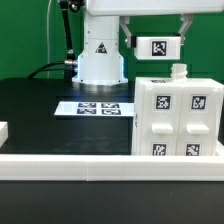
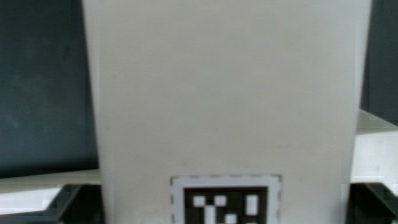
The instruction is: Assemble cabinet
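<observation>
The white cabinet body (image 1: 178,116) stands upright on the black table at the exterior view's right, with square marker tags on its front and a small knob (image 1: 178,70) on top. My gripper (image 1: 156,36) hangs just above it and a little toward the exterior view's left, shut on a flat white panel (image 1: 158,46) that bears a tag. In the wrist view the panel (image 2: 214,100) fills the middle, its tag (image 2: 226,205) sits between my dark fingertips (image 2: 43,205), and my gripper (image 2: 214,210) clamps it from both sides. The panel is clear of the cabinet's top.
The marker board (image 1: 97,107) lies flat in front of the white robot base (image 1: 100,55). A white rail (image 1: 80,160) runs along the table's front edge. A small white piece (image 1: 3,130) shows at the far left edge.
</observation>
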